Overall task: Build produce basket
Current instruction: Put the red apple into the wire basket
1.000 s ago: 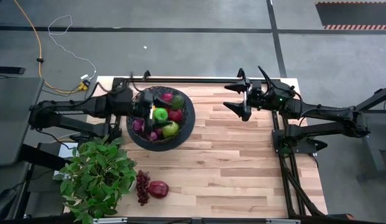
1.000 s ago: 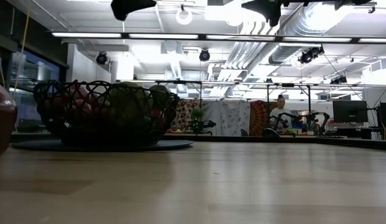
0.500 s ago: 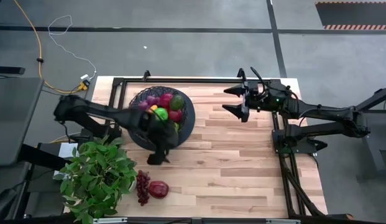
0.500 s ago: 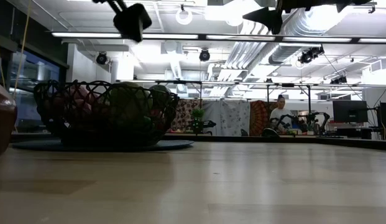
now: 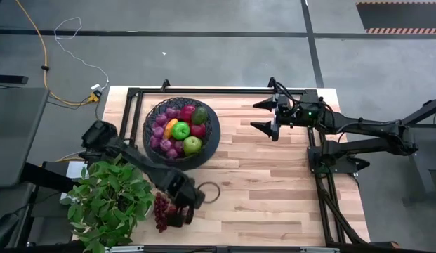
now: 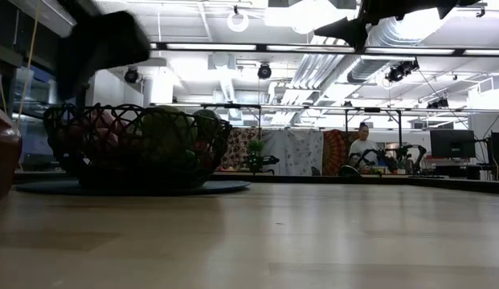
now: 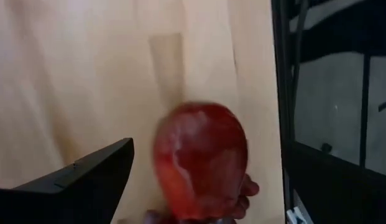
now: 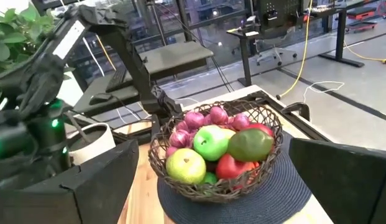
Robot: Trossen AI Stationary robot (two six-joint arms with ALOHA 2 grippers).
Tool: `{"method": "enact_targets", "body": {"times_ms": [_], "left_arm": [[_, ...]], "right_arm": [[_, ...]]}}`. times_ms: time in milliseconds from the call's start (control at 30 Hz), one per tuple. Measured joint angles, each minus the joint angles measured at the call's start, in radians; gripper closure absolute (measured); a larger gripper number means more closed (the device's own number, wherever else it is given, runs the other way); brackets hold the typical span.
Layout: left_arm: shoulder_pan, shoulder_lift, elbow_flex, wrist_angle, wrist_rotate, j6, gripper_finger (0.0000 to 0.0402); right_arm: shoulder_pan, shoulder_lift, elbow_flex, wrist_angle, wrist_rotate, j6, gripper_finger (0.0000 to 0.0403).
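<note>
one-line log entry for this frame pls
left gripper: open, over pomegranate by grapes | right gripper: open, waiting at far right | basket: filled | stage: reaching for pomegranate

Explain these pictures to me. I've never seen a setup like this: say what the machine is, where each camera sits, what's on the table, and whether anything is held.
Two dark robot arms work at a wooden table. One camera looks straight down, one sits at table height, and one rides on each wrist. The basket holds green apples, red onions, an avocado and red fruit. A potted plant stands at one corner. Beside it lie a grape bunch and a red pomegranate. The left gripper hangs open over that pomegranate, holding nothing. The right gripper waits open and empty, facing the basket.
</note>
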Motion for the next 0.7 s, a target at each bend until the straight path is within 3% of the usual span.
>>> {"method": "enact_targets", "body": {"times_ms": [233, 700], "left_arm": [[-0.078, 0.075, -0.001, -0.007, -0.081, -0.087, 0.0004], [-0.097, 0.094, -0.042, 0.001, -0.089, -0.096, 0.0004]], "right_arm": [[0.000, 0.000, 0.000, -0.001, 0.000, -0.022, 0.0006], [0.000, 0.000, 0.000, -0.044, -0.003, -0.020, 0.0006]]}}
